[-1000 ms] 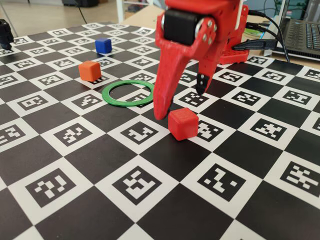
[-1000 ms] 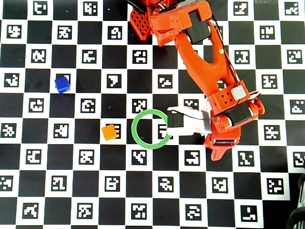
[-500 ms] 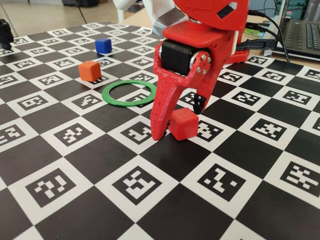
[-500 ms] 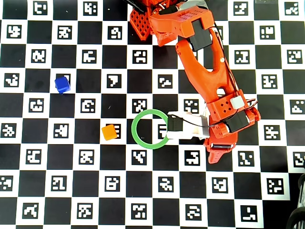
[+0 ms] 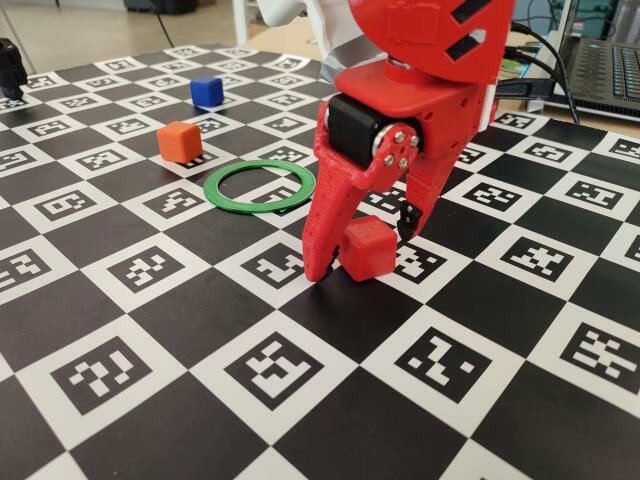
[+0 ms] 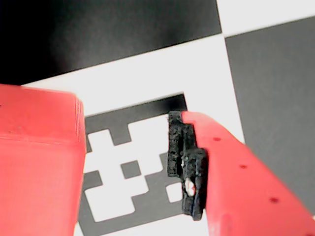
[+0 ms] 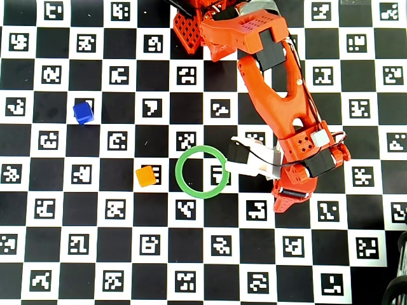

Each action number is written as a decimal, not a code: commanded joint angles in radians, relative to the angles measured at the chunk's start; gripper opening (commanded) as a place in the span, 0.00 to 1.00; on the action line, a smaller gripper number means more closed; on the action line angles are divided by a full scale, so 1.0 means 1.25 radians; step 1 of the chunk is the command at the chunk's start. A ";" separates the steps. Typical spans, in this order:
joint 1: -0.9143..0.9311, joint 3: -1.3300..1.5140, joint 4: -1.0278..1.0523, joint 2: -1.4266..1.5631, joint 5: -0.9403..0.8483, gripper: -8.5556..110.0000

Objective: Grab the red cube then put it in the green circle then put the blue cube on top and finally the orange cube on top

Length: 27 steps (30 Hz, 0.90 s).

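Note:
The red cube (image 5: 367, 250) rests on the checkered board, right of the green circle (image 5: 212, 188). My red gripper (image 5: 364, 250) is lowered around it, jaws open, one finger on each side. In the wrist view the cube (image 6: 39, 167) fills the left and a gap shows between it and the black pad (image 6: 189, 162). The orange cube (image 5: 180, 141) sits left of the ring and the blue cube (image 5: 207, 91) farther back. From overhead the arm hides the red cube; the ring (image 7: 177, 173), orange cube (image 7: 146, 176) and blue cube (image 7: 82, 112) show.
The board (image 5: 150, 420) is a black-and-white marker checkerboard. A laptop (image 5: 605, 70) and cables lie at the back right edge. A black object (image 5: 10, 65) stands at the far left edge. The arm base (image 7: 191, 25) stands at the top of the overhead view.

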 commanded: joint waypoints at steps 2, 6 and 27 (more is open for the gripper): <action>0.010 -0.059 -0.022 0.036 0.039 0.42; 0.023 -0.066 -0.029 0.042 0.059 0.42; 0.042 -0.070 -0.066 0.048 0.080 0.35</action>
